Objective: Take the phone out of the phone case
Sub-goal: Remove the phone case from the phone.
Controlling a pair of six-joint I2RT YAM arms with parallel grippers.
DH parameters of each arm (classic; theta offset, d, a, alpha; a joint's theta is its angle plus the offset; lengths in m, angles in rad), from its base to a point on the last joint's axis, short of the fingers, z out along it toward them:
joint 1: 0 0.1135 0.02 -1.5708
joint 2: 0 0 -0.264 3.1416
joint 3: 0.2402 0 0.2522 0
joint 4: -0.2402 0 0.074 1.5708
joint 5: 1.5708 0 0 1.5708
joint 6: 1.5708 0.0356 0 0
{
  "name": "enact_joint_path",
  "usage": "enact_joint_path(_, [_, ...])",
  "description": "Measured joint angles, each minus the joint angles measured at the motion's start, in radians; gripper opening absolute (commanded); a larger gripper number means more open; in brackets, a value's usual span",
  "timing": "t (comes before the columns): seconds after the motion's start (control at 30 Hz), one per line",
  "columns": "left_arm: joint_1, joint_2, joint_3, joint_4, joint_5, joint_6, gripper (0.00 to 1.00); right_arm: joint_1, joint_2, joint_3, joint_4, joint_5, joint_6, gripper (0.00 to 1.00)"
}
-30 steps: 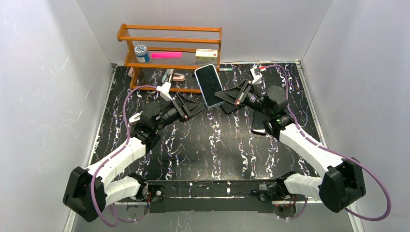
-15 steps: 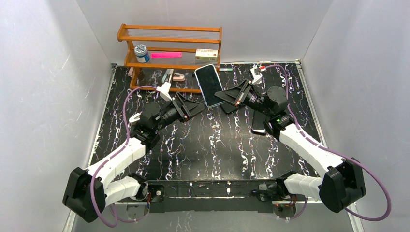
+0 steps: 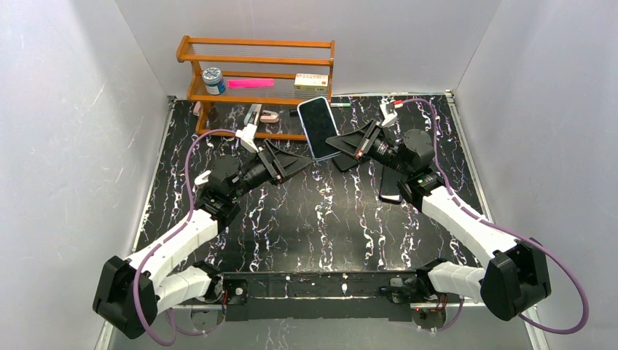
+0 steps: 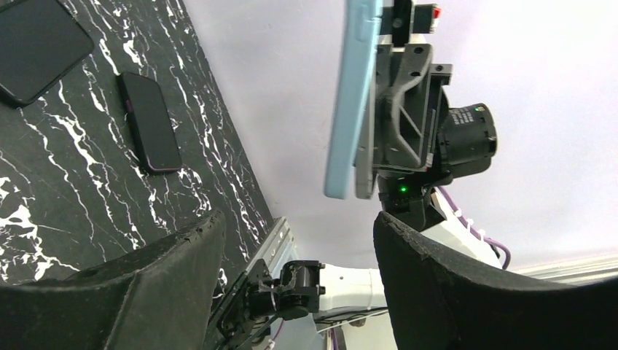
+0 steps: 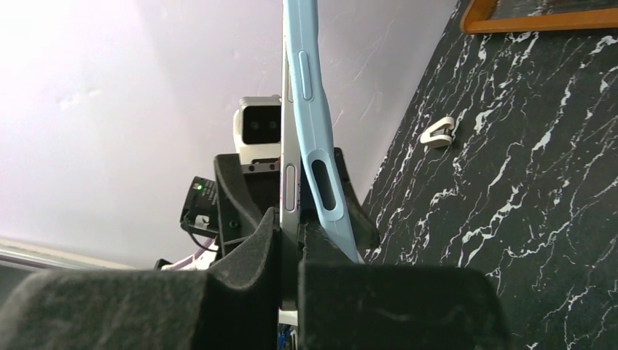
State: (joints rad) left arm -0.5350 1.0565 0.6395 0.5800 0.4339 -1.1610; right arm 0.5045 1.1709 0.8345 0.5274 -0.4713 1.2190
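The right pincer (image 3: 334,148), clamped shut on the lower end of the phone (image 3: 318,125), had nudged it slightly rightward, aloft over the surface (image 3: 321,215), while the left pincer (image 3: 297,164) stayed wide open and empty just beside it, the light-blue phone case (image 5: 315,117) not yet off.

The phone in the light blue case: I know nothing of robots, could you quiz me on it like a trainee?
1. True or false: the left end effector is clamped on the phone in the light blue rubbery case.
2. Where is that phone? A) flat on the black white-veined table B) held up by the right end effector C) on the orange-brown wooden rack
3. Is the phone fully out of its case?
Key: 1 false, it stands open, short of the phone. 2 B. 3 No; the case's edge only gapes from the phone's silver side.
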Motion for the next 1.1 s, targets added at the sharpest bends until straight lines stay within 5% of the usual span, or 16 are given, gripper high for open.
enact_joint_path(1.1, [-0.047,0.109,0.039,0.047,0.03,0.013,0.64,-0.007,0.0,-0.014,-0.011,0.001,0.015,0.01])
